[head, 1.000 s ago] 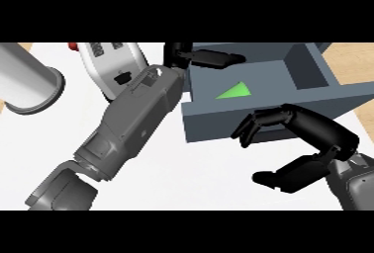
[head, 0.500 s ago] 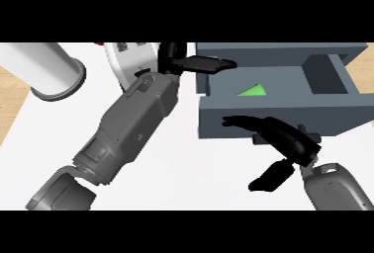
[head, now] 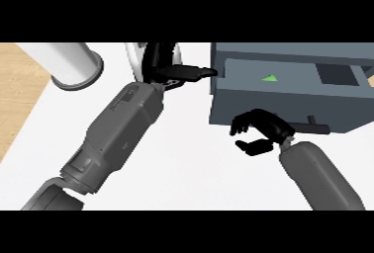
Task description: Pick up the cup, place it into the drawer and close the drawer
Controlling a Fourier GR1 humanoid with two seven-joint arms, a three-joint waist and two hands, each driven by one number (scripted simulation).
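The grey drawer stands open at the upper right. Inside it a small green cup shows as a green wedge. My right hand is at the drawer's front panel, just left of its handle; its fingers are bent but relaxed and hold nothing. My left hand lies near the top centre, with its thumb pointing right toward the drawer's left corner. It is open and empty.
A white cylinder stands at the upper left by the wooden edge. A white object shows partly behind my left hand. My left forearm lies diagonally across the white counter.
My right hand has come up and left from below the drawer to its front panel, and its spread fingers have bent. The left arm has drawn back left from over the drawer to its left corner.
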